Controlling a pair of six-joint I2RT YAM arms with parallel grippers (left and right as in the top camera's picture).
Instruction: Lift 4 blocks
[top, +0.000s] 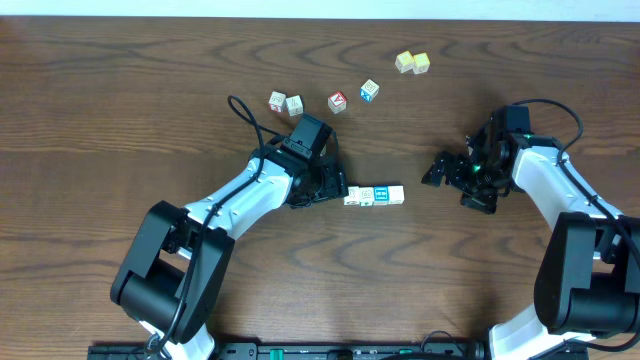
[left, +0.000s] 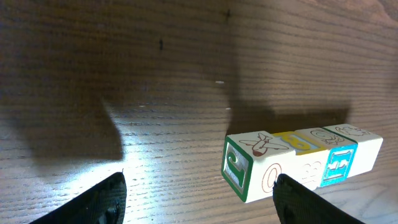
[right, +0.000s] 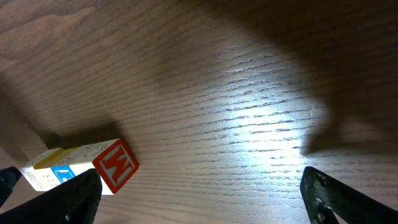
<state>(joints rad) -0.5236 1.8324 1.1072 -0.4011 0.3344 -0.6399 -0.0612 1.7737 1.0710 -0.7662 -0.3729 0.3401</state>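
Found the four blocks flat on the dark wooden table, touching end to end in one short row near the middle. Noted left gripper just beside the row's left end, jaws spread wide, grasping nothing. Logged right gripper spread wide too, empty, standing apart from the row's right end.

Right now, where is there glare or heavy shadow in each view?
Overhead: even light on the table, sharp. Left wrist: glare patch left of the blocks, dark shadows around it. Right wrist: glare mid-frame, heavy shadow at upper right.
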